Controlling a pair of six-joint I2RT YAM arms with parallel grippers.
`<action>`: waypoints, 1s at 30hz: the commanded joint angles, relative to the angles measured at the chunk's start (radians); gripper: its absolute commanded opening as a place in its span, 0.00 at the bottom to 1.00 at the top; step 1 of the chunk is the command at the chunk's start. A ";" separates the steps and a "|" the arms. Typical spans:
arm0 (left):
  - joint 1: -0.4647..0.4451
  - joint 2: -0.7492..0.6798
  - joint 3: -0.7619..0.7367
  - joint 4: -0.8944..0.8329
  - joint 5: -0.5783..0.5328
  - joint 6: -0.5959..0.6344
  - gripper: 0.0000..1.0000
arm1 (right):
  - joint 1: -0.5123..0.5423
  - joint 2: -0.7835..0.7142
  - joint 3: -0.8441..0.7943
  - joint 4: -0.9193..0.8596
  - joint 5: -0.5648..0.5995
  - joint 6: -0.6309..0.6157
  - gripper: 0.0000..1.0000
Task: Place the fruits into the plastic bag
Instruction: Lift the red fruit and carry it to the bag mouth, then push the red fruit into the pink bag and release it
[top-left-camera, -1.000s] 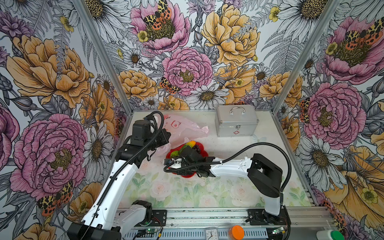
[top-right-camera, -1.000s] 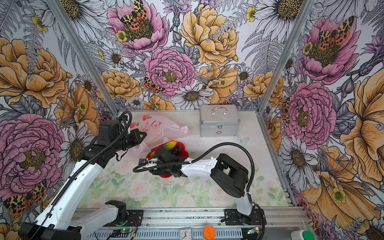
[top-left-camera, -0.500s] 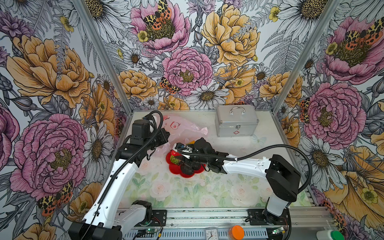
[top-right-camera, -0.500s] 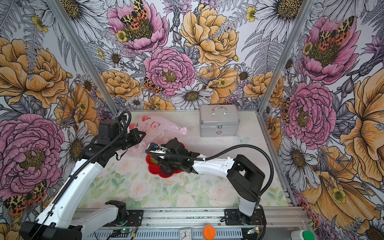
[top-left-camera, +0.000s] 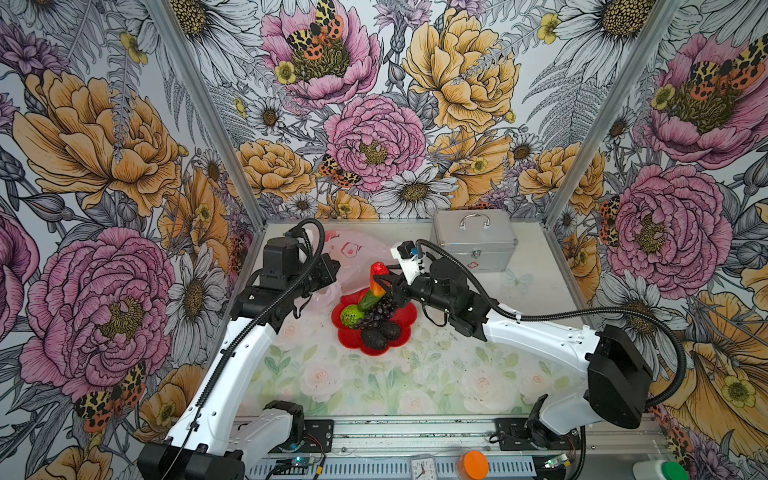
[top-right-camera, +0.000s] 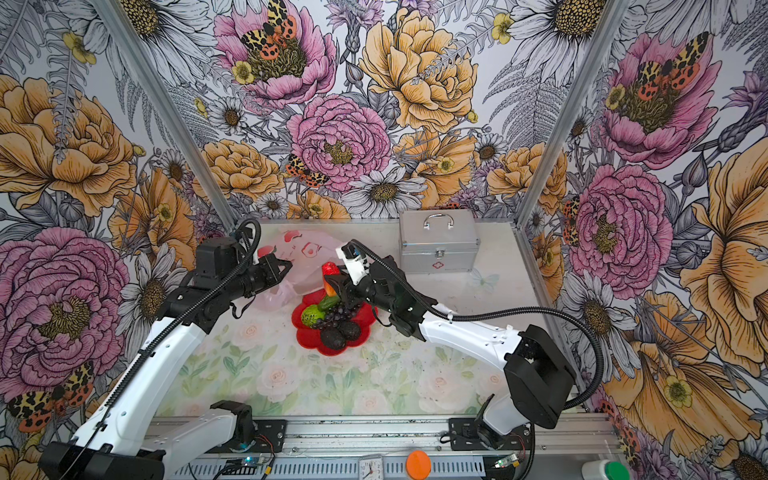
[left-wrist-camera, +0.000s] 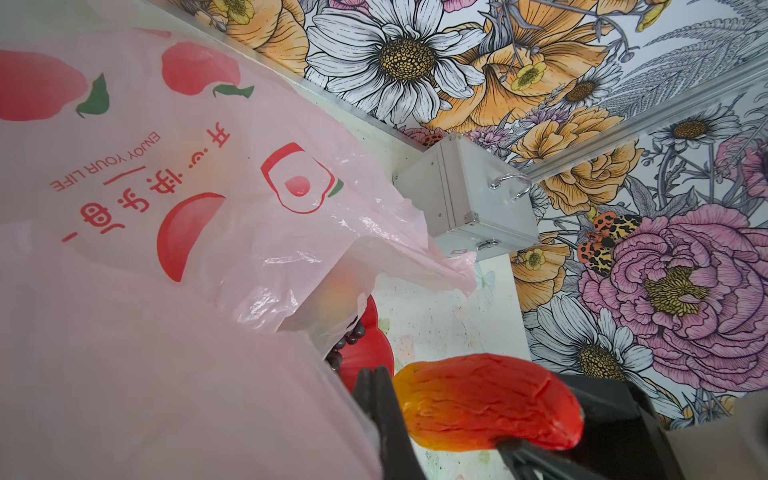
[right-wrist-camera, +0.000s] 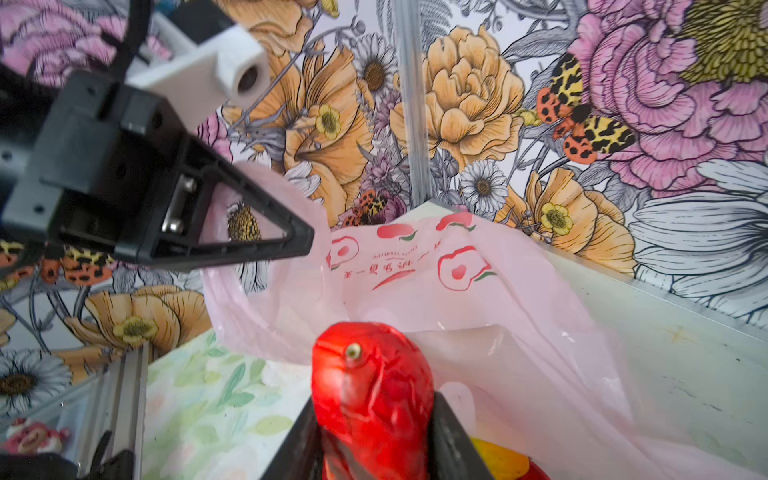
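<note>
Right gripper (top-left-camera: 385, 286): jaws clamped on red-orange fruit (top-left-camera: 377, 272), held above red plate (top-left-camera: 409, 318), beside pink plastic bag (top-left-camera: 359, 253). Left gripper (top-left-camera: 335, 268): jaws closed, pinching raised bag edge. Other fruits (top-left-camera: 376, 313) on plate.

Your right hand (top-left-camera: 385, 286) grips a red-orange fruit (top-left-camera: 376, 274), held on end above the far rim of the red plate (top-left-camera: 409, 316), right against the plastic bag (top-left-camera: 359, 253). Your left hand (top-left-camera: 336, 268) is closed on the bag's near edge. On the plate lie a bumpy green ball (top-left-camera: 350, 316), a grape bunch (top-left-camera: 377, 312) and two blackish fruits (top-left-camera: 380, 334). A silver case (top-left-camera: 473, 241) stands farther back on the counter (top-left-camera: 415, 382).
</note>
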 joint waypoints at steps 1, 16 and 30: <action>0.016 -0.024 0.011 0.041 0.025 -0.013 0.00 | -0.014 0.007 0.037 0.075 0.020 0.102 0.20; 0.022 -0.003 0.034 0.057 0.042 -0.038 0.00 | -0.035 0.312 0.221 0.212 -0.047 0.016 0.18; 0.038 0.020 0.101 0.132 0.093 -0.156 0.00 | -0.034 0.403 0.193 0.287 -0.114 -0.094 0.18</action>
